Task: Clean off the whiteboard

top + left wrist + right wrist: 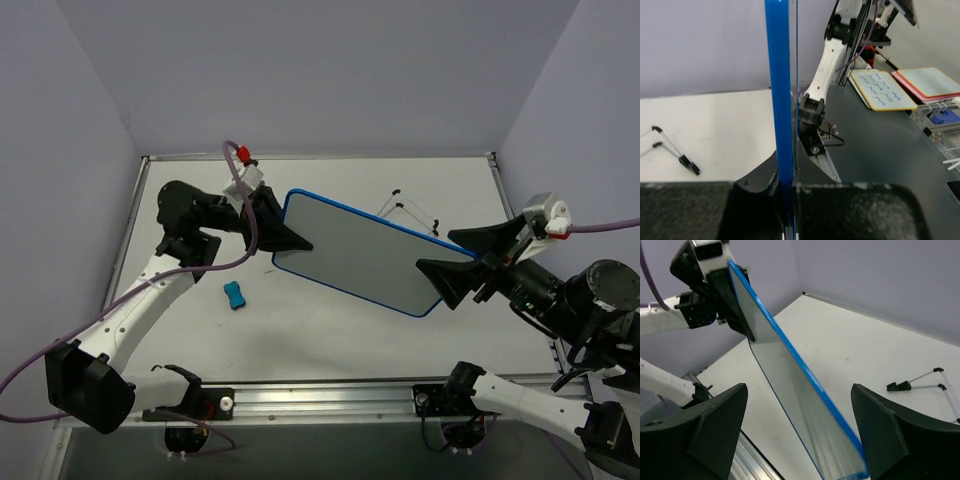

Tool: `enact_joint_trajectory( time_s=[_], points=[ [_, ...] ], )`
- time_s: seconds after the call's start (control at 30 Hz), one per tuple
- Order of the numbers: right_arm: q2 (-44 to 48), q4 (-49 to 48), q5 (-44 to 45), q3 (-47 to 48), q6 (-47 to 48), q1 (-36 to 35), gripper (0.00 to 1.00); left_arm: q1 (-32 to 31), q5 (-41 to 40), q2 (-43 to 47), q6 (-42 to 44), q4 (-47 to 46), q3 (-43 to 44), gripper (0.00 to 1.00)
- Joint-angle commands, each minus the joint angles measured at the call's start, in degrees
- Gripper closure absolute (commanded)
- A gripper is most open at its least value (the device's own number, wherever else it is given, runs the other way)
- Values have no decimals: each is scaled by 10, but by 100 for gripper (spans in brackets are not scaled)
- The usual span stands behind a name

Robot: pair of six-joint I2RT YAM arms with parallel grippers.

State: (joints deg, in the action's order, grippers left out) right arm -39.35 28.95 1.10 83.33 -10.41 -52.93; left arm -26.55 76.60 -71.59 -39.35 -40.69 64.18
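The whiteboard [350, 250] has a blue rim and a blank white face, and it is held up off the table, tilted on edge. My left gripper [290, 240] is shut on its left end. In the left wrist view the blue rim [779, 100] runs edge-on straight up between the fingers of that gripper [787, 200]. My right gripper [458, 258] is open, with one finger on each side of the board's right end. In the right wrist view the whiteboard [790, 390] passes between the fingers of this gripper [800, 430] with a gap on both sides.
A small blue eraser [235, 295] lies on the table near the left arm. The silver wire stand legs [410, 212] lie behind the board, also seen as wire legs [920, 380]. Off the table's near side lie other boards [882, 90]. A metal rail [330, 398] runs along the near edge.
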Motion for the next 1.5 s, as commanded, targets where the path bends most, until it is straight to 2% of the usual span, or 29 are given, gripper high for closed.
enact_joint_trajectory(
  time_s=[0.0, 0.13, 0.17, 0.3, 0.5, 0.67, 0.87, 0.97, 1.07, 1.1, 1.17, 1.33, 1.4, 1.43, 1.47],
  points=[
    [-19, 95, 67, 103, 8, -5, 20, 0, -23, -21, 145, 170, 48, 98],
    [-112, 163, -9, 165, 43, -21, 22, -3, -4, -56, 132, 167, 60, 98],
    [-132, 185, -58, 170, 53, -22, 23, -3, 1, -59, 118, 149, 59, 98],
    [-218, 193, -104, 175, 95, -21, 24, -8, 23, -64, 98, 112, 45, 98],
    [-294, 234, -65, 243, 152, -20, 22, -25, 47, -70, 99, 109, 40, 98],
    [-308, 269, -44, 302, 183, -17, 21, -25, 51, -79, 99, 108, 38, 98],
    [-292, 267, 85, 311, 182, -17, 21, -22, 51, -93, 125, 143, 45, 98],
    [-306, 303, 93, 308, 181, -14, 20, -23, 59, -96, 124, 140, 47, 98],
    [-325, 320, 43, 306, 194, 21, 20, -23, 79, -100, 119, 138, 50, 98],
    [-325, 320, -50, 298, 205, 39, 20, -22, 82, -101, 115, 132, 49, 98],
    [-321, 316, -129, 280, 227, 76, 21, -23, 89, -100, 82, 87, 42, 98],
    [-314, 296, -236, 221, 239, 124, 26, -23, 112, -96, 0, -45, 22, 98],
    [-318, 295, -265, 218, 243, 130, 28, -23, 118, -95, -8, -53, 18, 98],
    [-322, 296, -281, 217, 245, 130, 30, -23, 119, -95, -8, -60, 16, 98],
    [-324, 296, -298, 218, 246, 130, 41, -22, 122, -95, -8, -64, 15, 98]
  ],
)
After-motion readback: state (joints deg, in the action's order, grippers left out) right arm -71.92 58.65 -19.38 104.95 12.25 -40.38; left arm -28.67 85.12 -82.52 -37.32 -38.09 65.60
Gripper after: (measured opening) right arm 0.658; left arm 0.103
